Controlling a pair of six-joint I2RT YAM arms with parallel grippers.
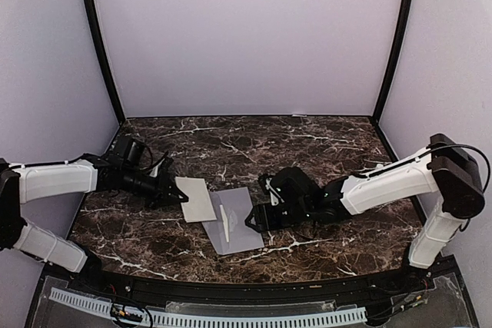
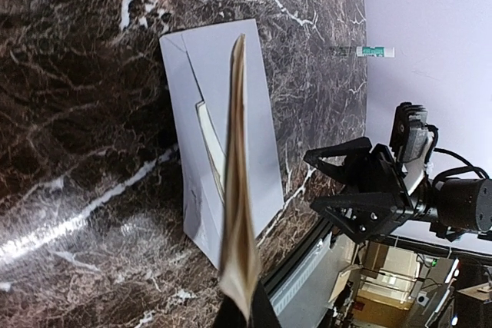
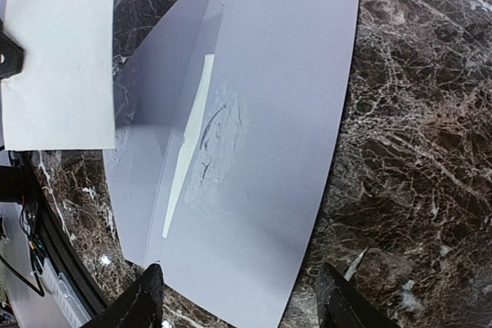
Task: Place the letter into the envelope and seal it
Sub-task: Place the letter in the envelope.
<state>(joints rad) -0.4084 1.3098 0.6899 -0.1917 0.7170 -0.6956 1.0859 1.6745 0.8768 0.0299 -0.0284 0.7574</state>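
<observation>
We have the left gripper (image 1: 174, 193) pressed together on the left edge of the letter (image 1: 197, 200). It holds the sheet flat and lifted off the marble table (image 1: 323, 144), plain off-white side up. The letter's free right edge reaches over the left part of the envelope (image 1: 238, 228), and the shadow it casts there tells us it is not resting on it. We read this as a carry meant to bring the loose edge to the envelope's mouth.

The envelope lies flat on the table between the two arms. Its flap is laid open toward the left, and a pale strip (image 3: 191, 140) runs along beside the fold. We judge that the open flap faces the letter so the sheet can slide in from that side.

The right gripper (image 1: 255, 220) sits low at the envelope's right edge with its claw partly open and nothing between its fingers (image 3: 146, 301). We cannot tell whether it touches the paper. It seems placed to pin or steady the envelope, so that a push from the letter does not shove the envelope across the smooth stone.

The letter is still held up over the envelope, so insertion has not begun.
</observation>
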